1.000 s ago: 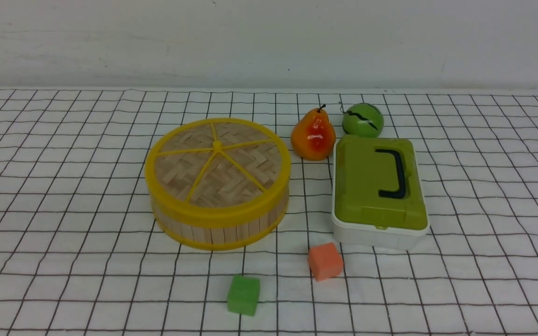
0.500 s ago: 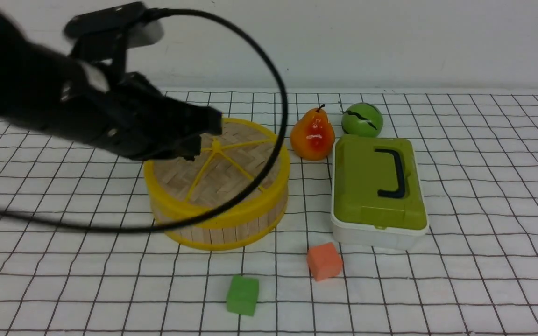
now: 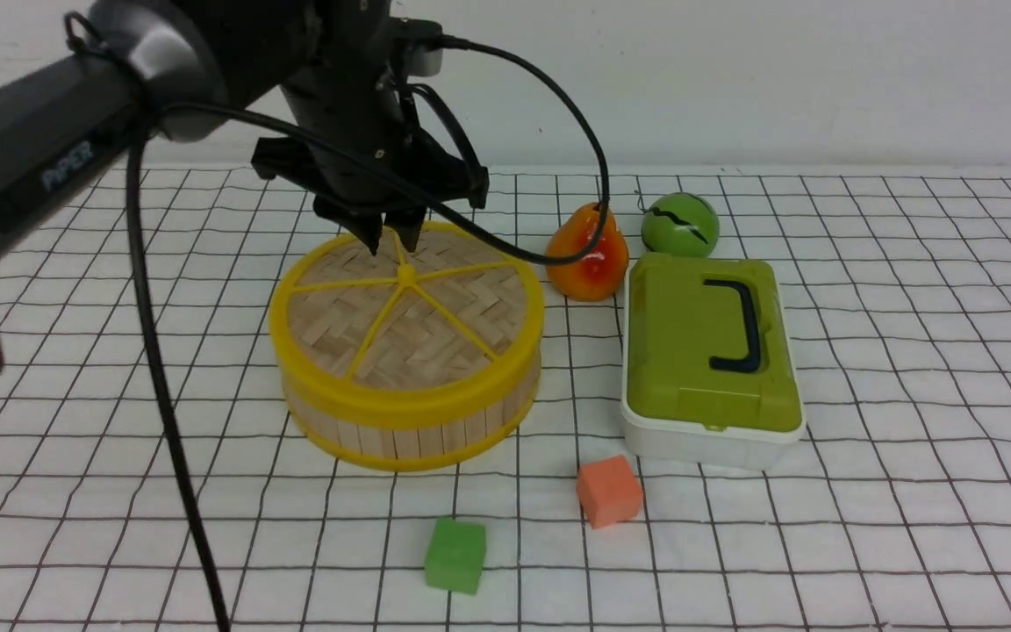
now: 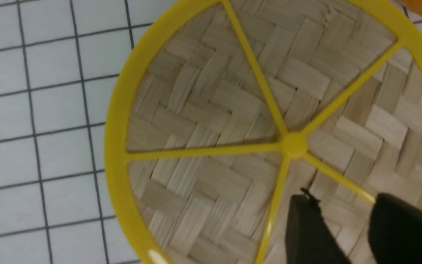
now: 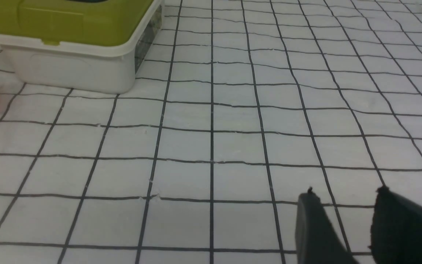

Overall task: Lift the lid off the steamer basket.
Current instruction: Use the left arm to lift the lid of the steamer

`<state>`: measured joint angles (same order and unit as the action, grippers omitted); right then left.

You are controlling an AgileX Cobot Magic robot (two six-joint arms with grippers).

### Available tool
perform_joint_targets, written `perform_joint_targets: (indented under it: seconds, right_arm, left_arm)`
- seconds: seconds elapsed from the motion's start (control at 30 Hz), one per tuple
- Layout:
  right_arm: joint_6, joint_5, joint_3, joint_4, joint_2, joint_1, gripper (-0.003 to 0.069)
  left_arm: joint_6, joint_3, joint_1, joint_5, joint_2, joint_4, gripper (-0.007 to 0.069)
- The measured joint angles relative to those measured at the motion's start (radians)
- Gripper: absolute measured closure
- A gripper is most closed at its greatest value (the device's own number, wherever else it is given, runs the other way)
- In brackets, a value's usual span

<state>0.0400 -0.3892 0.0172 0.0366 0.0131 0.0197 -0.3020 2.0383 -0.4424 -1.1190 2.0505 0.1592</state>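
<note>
The lid (image 3: 409, 316), woven tan bamboo with a yellow rim and spokes, sits flat on the steamer basket (image 3: 409, 430) at the middle of the cloth. My left gripper (image 3: 391, 244) points down at a slant over the far part of the lid, just behind the hub. Its fingers stand apart on either side of a spoke and hold nothing. In the left wrist view the lid (image 4: 214, 110) fills the picture, with the left gripper (image 4: 343, 198) open close above the weave. Whether the tips touch is unclear. My right gripper (image 5: 344, 194) hangs open over bare cloth, outside the front view.
A pear (image 3: 589, 254) and a green ball (image 3: 681, 226) lie just right of the basket. In front of them stands a white box with a green lid (image 3: 712, 351), also in the right wrist view (image 5: 68, 22). An orange cube (image 3: 611, 491) and a green cube (image 3: 455, 555) lie nearer.
The left arm came in from the left and swung over the basket. Its gripper now points down at the far part of the lid. The lid has not moved.
</note>
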Motion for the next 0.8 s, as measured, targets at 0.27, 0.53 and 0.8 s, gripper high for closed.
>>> perform_joint_targets:
  seconds: [0.27, 0.53, 0.8]
  right_arm:
    - [0.000, 0.000, 0.000, 0.000, 0.000, 0.000, 0.0419]
    - [0.000, 0.000, 0.000, 0.000, 0.000, 0.000, 0.0419]
    - [0.000, 0.000, 0.000, 0.000, 0.000, 0.000, 0.0419]
  left_arm:
    - [-0.014, 0.023, 0.000, 0.045, 0.062, 0.001, 0.0230]
    - [-0.073, 0.023, 0.012, 0.074, 0.108, 0.005, 0.0276]
    - [-0.081, 0.025, 0.014, 0.095, 0.128, 0.024, 0.0366]
